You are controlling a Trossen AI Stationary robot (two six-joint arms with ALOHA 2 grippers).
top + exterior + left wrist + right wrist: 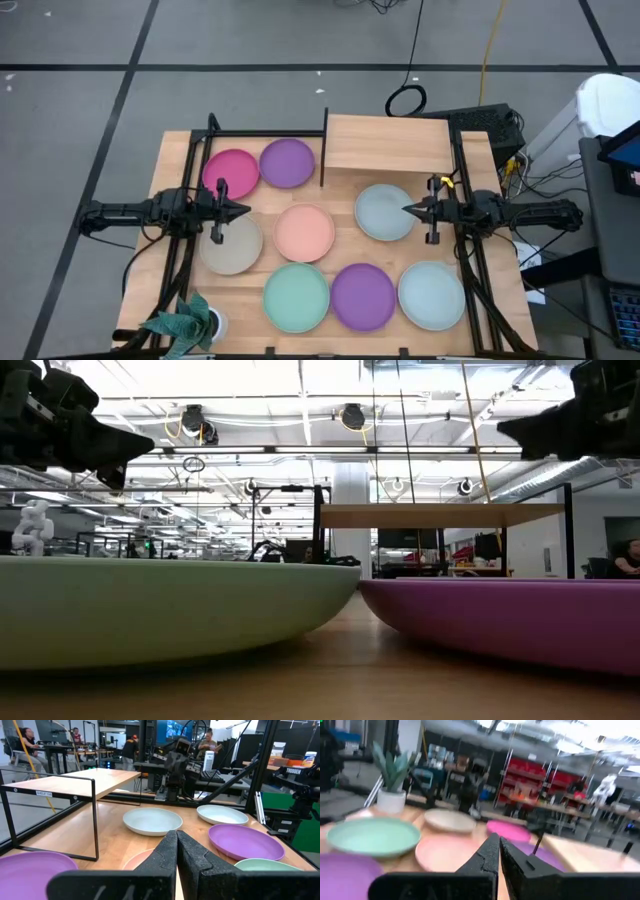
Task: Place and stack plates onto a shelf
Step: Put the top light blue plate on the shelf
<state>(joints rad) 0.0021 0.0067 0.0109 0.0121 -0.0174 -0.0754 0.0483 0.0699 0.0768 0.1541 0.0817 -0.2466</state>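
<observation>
Eight plates lie on the table; the shelf (385,142) at the far side carries none. The left gripper (243,210) (fingers pressed together) hovers above the beige plate (232,246). The right gripper (408,210), also closed, hovers over a grey-blue plate (380,215).

Eight round matte plates lie flat and apart on the surface, none stacked. The magenta plate (231,171) and a purple plate (287,162) sit side by side near the far edge, left of the shelf (385,142). The shelf, a light-wood panel with a black upright along its left edge, is bare. A grey-blue plate (383,212) lies just before it. Mid-surface are the peach plate (304,232) and, towards the left edge, the beige plate (232,245). Along the near edge run the mint plate (296,296), second purple plate (363,296) and second grey-blue plate (432,294).
</observation>
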